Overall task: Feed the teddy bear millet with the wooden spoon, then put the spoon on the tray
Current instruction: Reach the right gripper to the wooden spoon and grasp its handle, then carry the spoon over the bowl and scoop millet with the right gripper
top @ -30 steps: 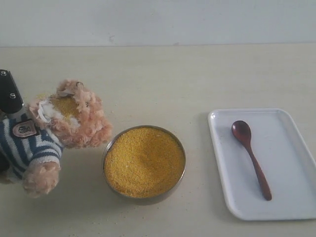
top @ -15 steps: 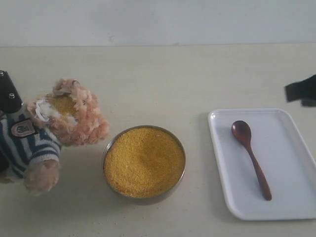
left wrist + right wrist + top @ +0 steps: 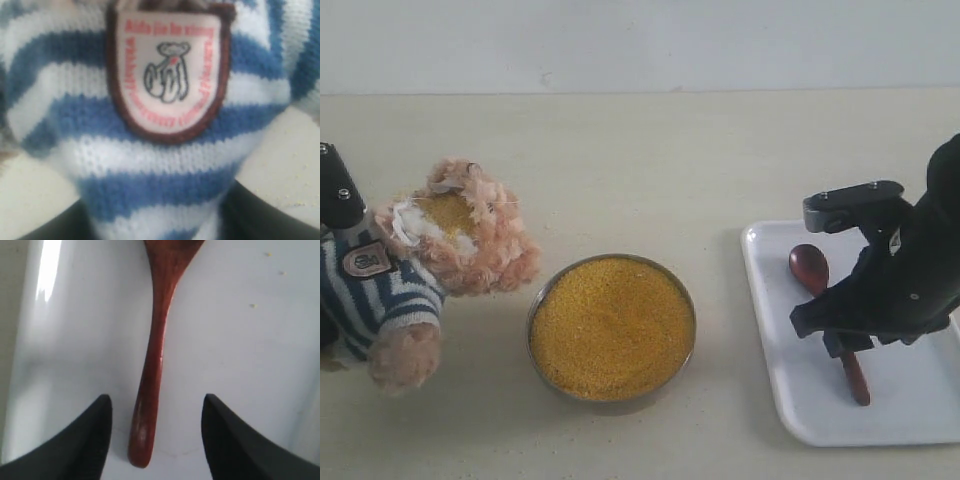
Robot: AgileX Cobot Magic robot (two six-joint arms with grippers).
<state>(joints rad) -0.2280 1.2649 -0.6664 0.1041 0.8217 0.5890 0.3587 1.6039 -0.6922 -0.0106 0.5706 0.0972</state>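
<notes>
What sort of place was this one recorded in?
Likely a staged robot test bench: a bare beige table against a plain wall, with a teddy bear, millet and a tray as props.

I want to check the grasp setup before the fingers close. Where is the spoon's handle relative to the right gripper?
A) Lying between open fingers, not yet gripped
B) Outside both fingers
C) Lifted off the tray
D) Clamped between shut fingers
A: the right wrist view shows the spoon flat on the tray, with the right gripper fingers spread to either side and a gap on each.
</notes>
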